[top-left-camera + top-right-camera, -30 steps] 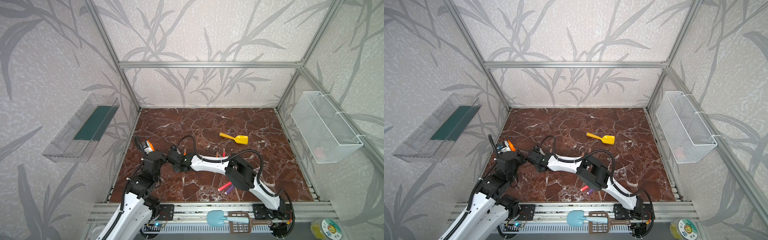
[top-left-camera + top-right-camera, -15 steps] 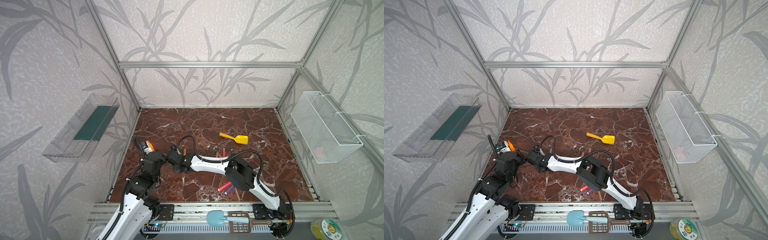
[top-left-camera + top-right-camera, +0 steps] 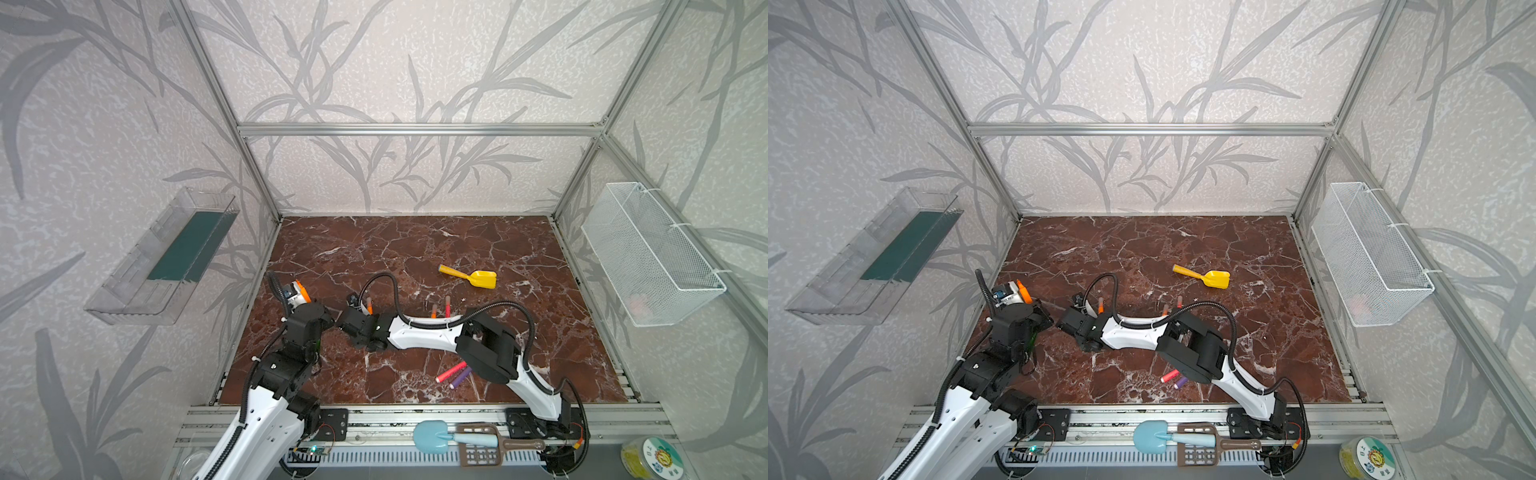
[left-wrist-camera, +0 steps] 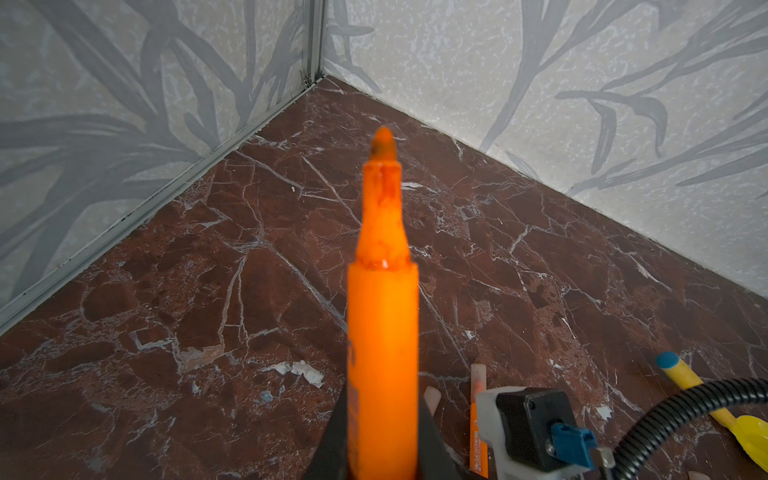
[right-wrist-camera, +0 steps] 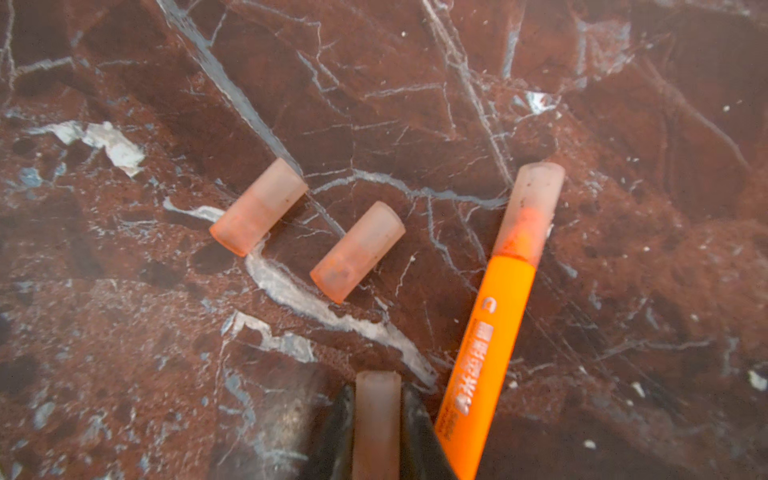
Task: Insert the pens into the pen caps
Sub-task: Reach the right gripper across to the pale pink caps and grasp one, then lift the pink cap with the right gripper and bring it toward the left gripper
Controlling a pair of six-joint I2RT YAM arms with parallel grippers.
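**Left of the yellow scoop, a pen and a cap are each in a grip**

Well to the left-arm side of the yellow scoop [image 3: 473, 277], and nearer the robot than it, the two arms meet low over the desk [image 3: 415, 249]. The left gripper [image 4: 382, 440] has its fingers [image 4: 330, 449] closed on an uncapped orange pen [image 4: 383, 324]. The nib points away from the wrist, probably so that a cap can slide straight on.

The right gripper [image 5: 377, 428] has its fingers [image 5: 336, 432] pressed against both sides of a held cap [image 5: 377, 403], seemingly to carry it to that nib.

The right wrist view shows what lies beside this grip: a loose cap [image 5: 258, 207], a second loose cap [image 5: 357, 251] and a capped orange pen [image 5: 498, 332]. Only the top views show a red pen [image 3: 451, 371] and a purple pen [image 3: 461, 377], on the robot's side of the scoop and close by the right arm's elbow.
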